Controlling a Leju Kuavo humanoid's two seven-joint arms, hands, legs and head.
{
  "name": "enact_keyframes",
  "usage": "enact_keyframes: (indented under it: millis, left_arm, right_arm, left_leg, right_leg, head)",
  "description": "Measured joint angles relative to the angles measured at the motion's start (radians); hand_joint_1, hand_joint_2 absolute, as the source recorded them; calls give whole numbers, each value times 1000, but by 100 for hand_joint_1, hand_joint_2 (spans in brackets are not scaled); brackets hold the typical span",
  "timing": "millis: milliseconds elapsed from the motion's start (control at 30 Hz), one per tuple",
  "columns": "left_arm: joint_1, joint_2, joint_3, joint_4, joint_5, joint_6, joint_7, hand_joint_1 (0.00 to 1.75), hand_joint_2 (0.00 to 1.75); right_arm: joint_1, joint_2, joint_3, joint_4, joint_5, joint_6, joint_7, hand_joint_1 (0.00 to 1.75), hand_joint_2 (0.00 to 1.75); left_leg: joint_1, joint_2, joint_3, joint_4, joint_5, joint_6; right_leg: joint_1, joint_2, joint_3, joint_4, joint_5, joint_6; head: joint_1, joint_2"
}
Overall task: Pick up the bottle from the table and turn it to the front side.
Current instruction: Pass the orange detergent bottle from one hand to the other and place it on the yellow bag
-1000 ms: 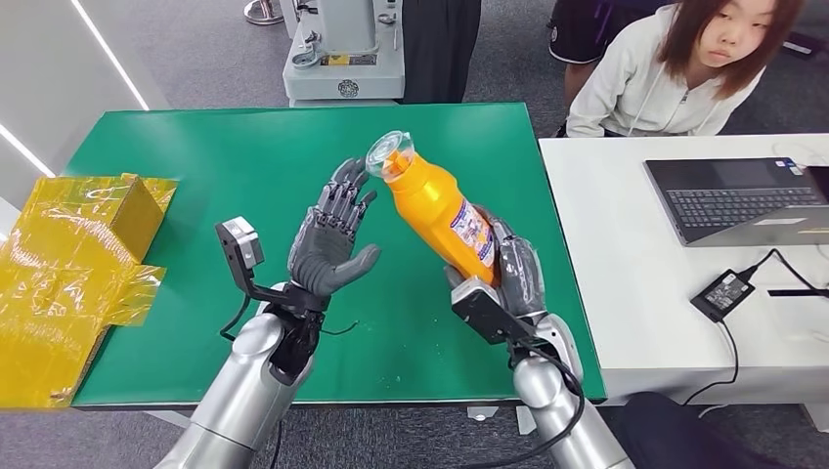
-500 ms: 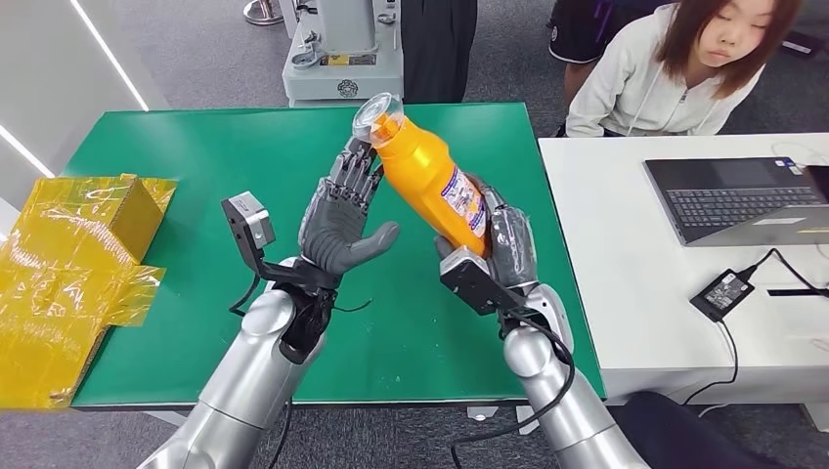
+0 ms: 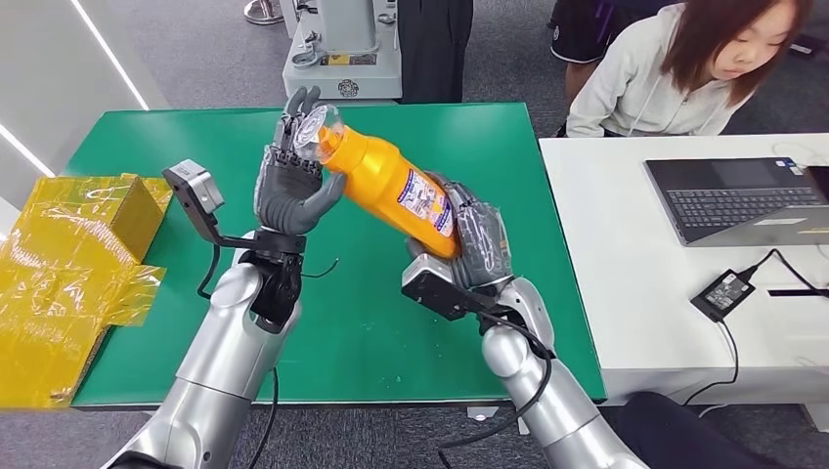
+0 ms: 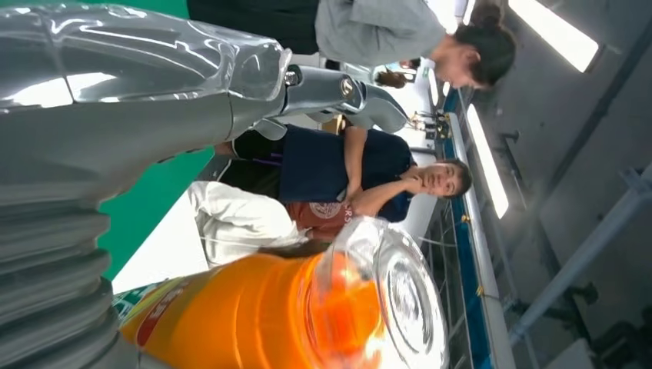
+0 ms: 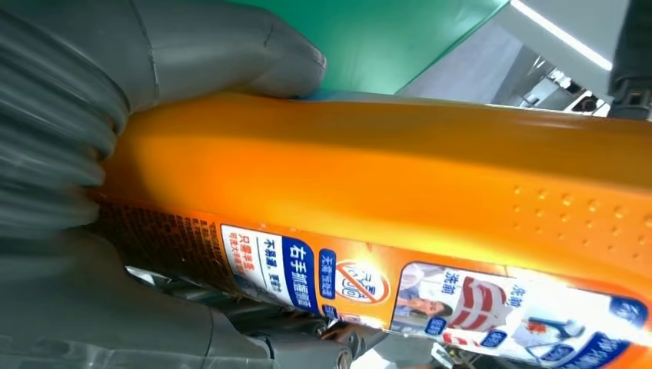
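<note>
The orange bottle [image 3: 391, 188] is held lifted above the green tabletop [image 3: 166, 147], tilted steeply with its clear cap [image 3: 315, 129] pointing up and toward the robot's left and its base low at the robot's right. The bottle's lower body is gripped by the right robot hand [image 3: 474, 249], whose fingers are wrapped around it over the edge of the printed label [image 3: 427, 203]; in the right wrist view the grey thumb [image 5: 231, 50] is seen pressed against the orange body [image 5: 400, 161], with the blue and white label [image 5: 430, 296] turned toward the camera. The left robot hand [image 3: 290, 171] is raised at the capped end, its fingers [image 3: 293, 117] standing upright behind the clear cap and its thumb [image 3: 318, 200] reaching under the bottle's neck, so the cap is cupped between them; whether a firm grip is made there cannot be told. In the left wrist view the clear cap [image 4: 392, 288] and the orange neck [image 4: 254, 307] are seen close to the hand's ribbed cover. Yellow film wrapping [image 3: 68, 264] is lying at the left end of the tabletop. On the white tabletop [image 3: 626, 274] beside it, a laptop [image 3: 738, 195] and a black power adapter [image 3: 721, 293] are set, and a person in a pale top [image 3: 675, 73] is seated behind it.
</note>
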Motion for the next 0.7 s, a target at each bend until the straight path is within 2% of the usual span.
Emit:
enact_keyframes:
  millis: [200, 433, 700]
  left_arm:
    - [-1, 1, 28, 24, 6, -44, 21, 0, 175]
    - [8, 1, 29, 31, 37, -105, 53, 0, 175]
    - [38, -2, 19, -1, 73, -178, 96, 0, 175]
  right_arm:
    - [-33, 4, 38, 58, -9, 8, 18, 175, 175]
    - [-86, 20, 63, 202, -37, 4, -7, 175, 175]
    - [-112, 25, 64, 291, -47, -12, -22, 175, 175]
  left_leg:
    - [0, 0, 0, 0, 0, 0]
    - [0, 0, 0, 0, 0, 0]
    - [0, 0, 0, 0, 0, 0]
  right_leg:
    - [0, 0, 0, 0, 0, 0]
    - [0, 0, 0, 0, 0, 0]
    - [0, 0, 0, 0, 0, 0]
  head:
    - [0, 0]
    - [0, 0]
    - [0, 0]
